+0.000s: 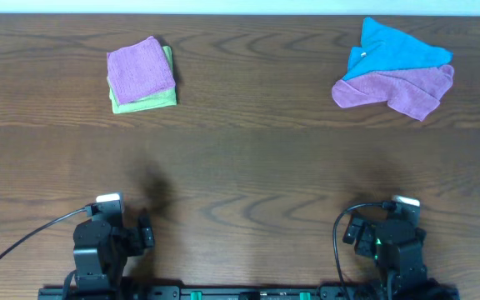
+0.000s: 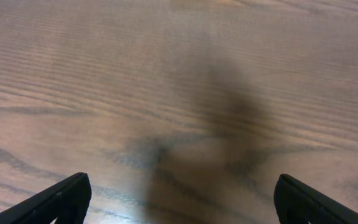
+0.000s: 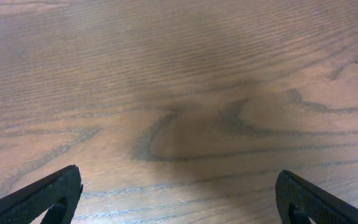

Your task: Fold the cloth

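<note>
Lengthwise, the purple cloth [image 1: 394, 90] runs left-right; left gripper [image 2: 182, 190], right gripper [image 3: 179, 186] spread wide.

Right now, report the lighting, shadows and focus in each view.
Overhead: even light, sharp, no glare. The folded stack and the crumpled cloths read clearly, with two faint shadow patches low on the table. Left wrist: wood grain soft, with a dark blurred shadow mid-frame. Right wrist: grain crisper, with a fainter shadow.
</note>
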You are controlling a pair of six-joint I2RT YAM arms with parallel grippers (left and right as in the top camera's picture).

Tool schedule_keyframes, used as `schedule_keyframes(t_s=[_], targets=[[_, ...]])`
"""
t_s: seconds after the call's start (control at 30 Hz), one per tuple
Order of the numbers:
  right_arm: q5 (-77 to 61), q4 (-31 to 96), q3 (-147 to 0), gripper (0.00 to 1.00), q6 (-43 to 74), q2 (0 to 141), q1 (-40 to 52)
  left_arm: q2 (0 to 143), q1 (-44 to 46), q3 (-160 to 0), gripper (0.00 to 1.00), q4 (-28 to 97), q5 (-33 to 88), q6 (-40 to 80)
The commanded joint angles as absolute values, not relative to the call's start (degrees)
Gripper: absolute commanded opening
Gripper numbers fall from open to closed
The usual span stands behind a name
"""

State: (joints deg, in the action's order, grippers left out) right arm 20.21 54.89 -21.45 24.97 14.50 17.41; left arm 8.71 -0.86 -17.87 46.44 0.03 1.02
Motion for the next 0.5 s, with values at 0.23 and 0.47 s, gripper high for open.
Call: schedule_keyframes(t_s=[0.23,0.47], targets=[[20.8,54.9,-21.5,0.99,24.2,14.2,16.9,5.0,-0.7,-17.4,0.95,53.6,-0.4,-0.3],[20.8,54.9,-21.5,0.99,24.2,14.2,16.9,4.4,-0.7,-17.4,0.95,55.7,-0.4,-0.3]])
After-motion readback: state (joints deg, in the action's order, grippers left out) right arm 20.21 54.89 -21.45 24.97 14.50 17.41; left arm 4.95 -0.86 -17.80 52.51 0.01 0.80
